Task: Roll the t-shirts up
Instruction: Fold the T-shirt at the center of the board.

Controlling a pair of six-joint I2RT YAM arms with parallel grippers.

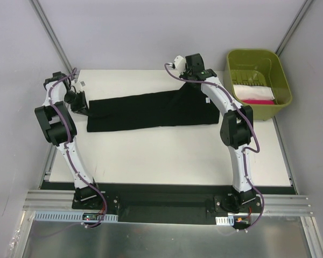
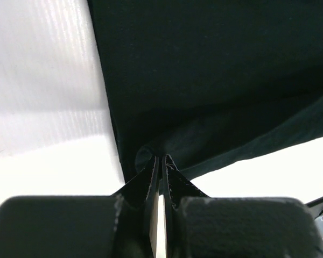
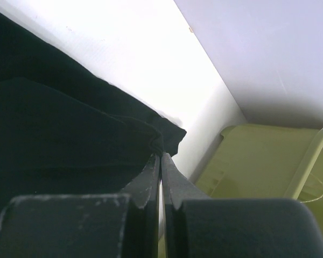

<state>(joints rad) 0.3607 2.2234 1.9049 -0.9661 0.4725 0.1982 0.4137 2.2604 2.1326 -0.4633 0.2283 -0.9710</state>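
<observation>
A black t-shirt [image 1: 151, 110] lies folded into a long band across the back of the white table. My left gripper [image 1: 85, 107] is shut on the shirt's left end; in the left wrist view [image 2: 161, 159] the jaws pinch a fold of black cloth [image 2: 215, 80]. My right gripper [image 1: 196, 81] is shut on the shirt's far right corner; in the right wrist view [image 3: 161, 155] the jaws pinch the bunched black edge [image 3: 70, 134]. A small white label shows near the shirt's right end.
An olive-green plastic bin [image 1: 279, 78] stands at the back right, holding white and pink folded cloth [image 1: 254, 94]. It also shows in the right wrist view [image 3: 258, 161]. The white table [image 1: 167, 156] runs from the shirt to the front edge.
</observation>
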